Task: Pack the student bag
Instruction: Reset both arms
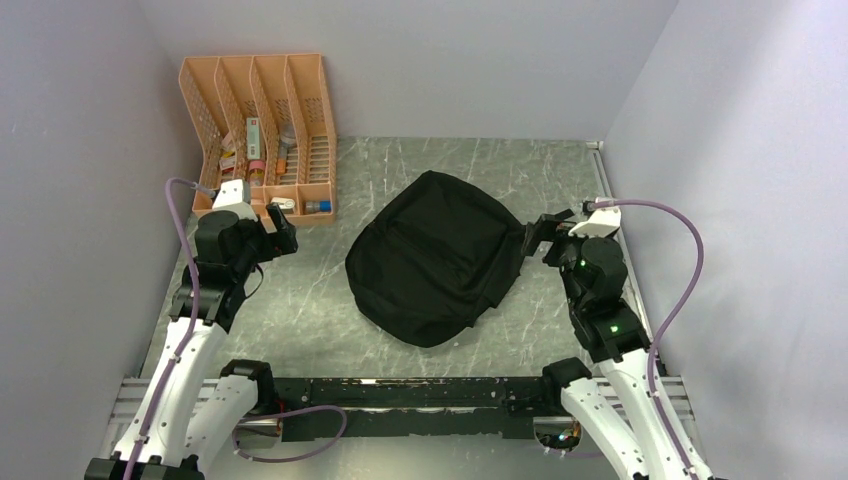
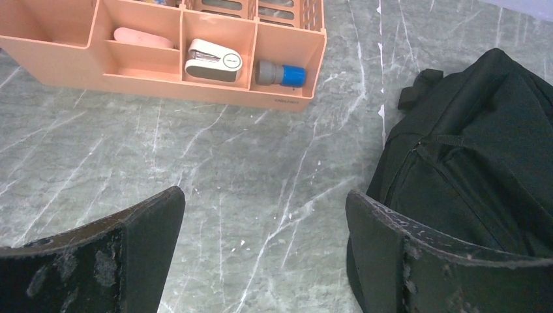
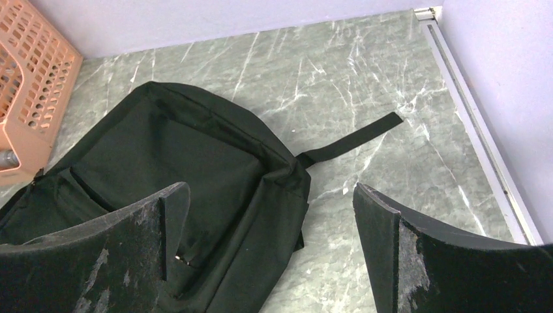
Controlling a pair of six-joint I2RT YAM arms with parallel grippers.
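Note:
The student bag (image 1: 435, 257) is a large black fabric backpack lying flat in the middle of the marble table, zipped as far as I can see. In the left wrist view the bag (image 2: 479, 156) fills the right side. In the right wrist view the bag (image 3: 176, 163) lies at lower left with a loose strap (image 3: 352, 140) trailing right. My left gripper (image 1: 283, 232) hovers left of the bag, open, nothing between its fingers (image 2: 264, 244). My right gripper (image 1: 533, 236) stands open at the bag's right edge, over its side seam (image 3: 270, 251).
An orange mesh desk organiser (image 1: 262, 128) stands at the back left, holding several small items. Its front trays hold a pink eraser (image 2: 143, 38), a white stapler (image 2: 212, 60) and a blue-capped cylinder (image 2: 282, 73). Purple walls close in on three sides; a metal rail (image 3: 482, 137) edges the right.

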